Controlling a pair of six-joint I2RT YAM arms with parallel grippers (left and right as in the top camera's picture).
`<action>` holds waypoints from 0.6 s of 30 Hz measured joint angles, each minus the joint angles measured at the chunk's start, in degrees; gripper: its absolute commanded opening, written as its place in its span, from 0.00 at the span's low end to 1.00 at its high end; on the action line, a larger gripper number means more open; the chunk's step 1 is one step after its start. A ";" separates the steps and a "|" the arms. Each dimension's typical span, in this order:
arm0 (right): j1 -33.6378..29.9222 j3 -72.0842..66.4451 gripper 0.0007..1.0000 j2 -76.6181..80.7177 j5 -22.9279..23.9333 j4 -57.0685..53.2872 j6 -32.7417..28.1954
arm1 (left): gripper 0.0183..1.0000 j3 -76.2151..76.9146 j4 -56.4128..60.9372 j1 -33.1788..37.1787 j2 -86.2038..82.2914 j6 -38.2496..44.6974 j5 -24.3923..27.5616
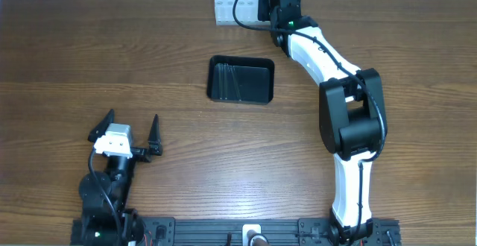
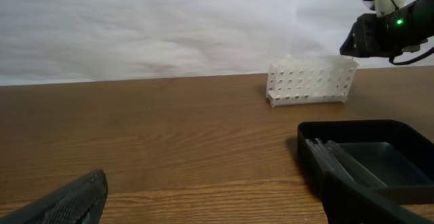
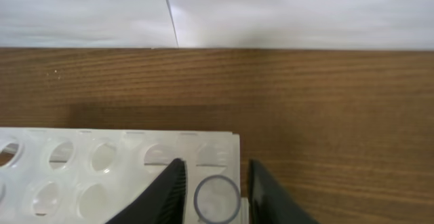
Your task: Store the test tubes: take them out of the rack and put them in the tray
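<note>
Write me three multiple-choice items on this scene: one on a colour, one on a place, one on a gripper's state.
1. The rectangular plastic tray is: A white; B black; C blue.
2. The right gripper hangs over: A the white perforated plastic rack; B the tray; C neither.
3. The left gripper is: A shut; B shut on a tube; C open.

Answers: 1 B, it shows black in the top view. 2 A, the right wrist view shows the rack's holes beneath its fingers. 3 C, its fingers stand wide apart in the top view.
</note>
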 measured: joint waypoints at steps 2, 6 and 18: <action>0.00 0.00 0.24 0.00 0.00 0.00 -0.02 | 1.00 0.00 0.00 0.00 0.00 0.02 0.00; 0.00 0.00 0.18 0.02 0.00 -0.02 0.00 | 1.00 0.00 0.00 0.00 0.02 0.02 0.00; 0.00 0.00 0.15 0.02 -0.02 0.00 0.02 | 1.00 0.00 0.00 0.00 0.02 0.02 0.00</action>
